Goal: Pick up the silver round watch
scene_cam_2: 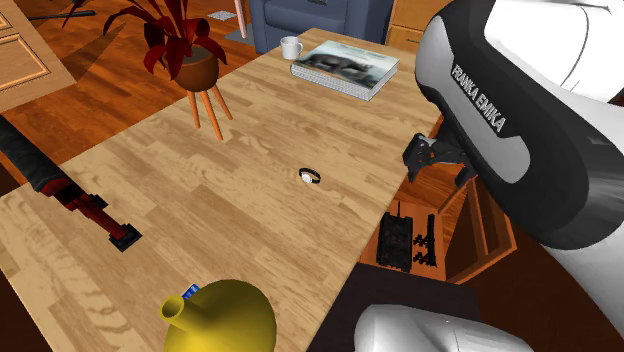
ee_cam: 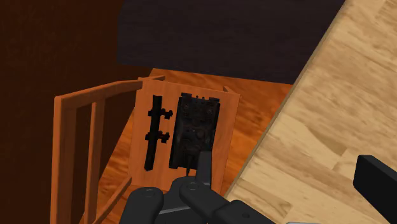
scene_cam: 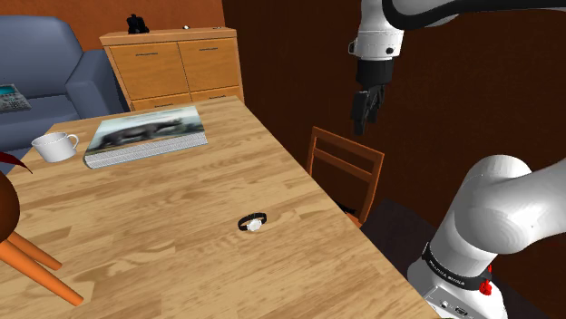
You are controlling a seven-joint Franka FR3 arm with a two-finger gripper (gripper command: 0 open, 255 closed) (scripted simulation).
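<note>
The approach is judged to be in hand. The end effector [scene_cam: 364,125], released, is seen above a wooden chair [scene_cam: 345,168] off the worktop [scene_cam: 163,245] edge. The round watch [scene_cam: 253,222] lies on the worktop at its 8 o'clock in the shoulder view; traverse and descent are called for.

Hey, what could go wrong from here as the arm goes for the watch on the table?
1. The gripper hangs over the chair, beside the table; lowering too soon might strike the chair's back or the table's edge.
2. The watch is small and lies low on the wood, so the open fingers may scrape the top or nudge it away.
</note>
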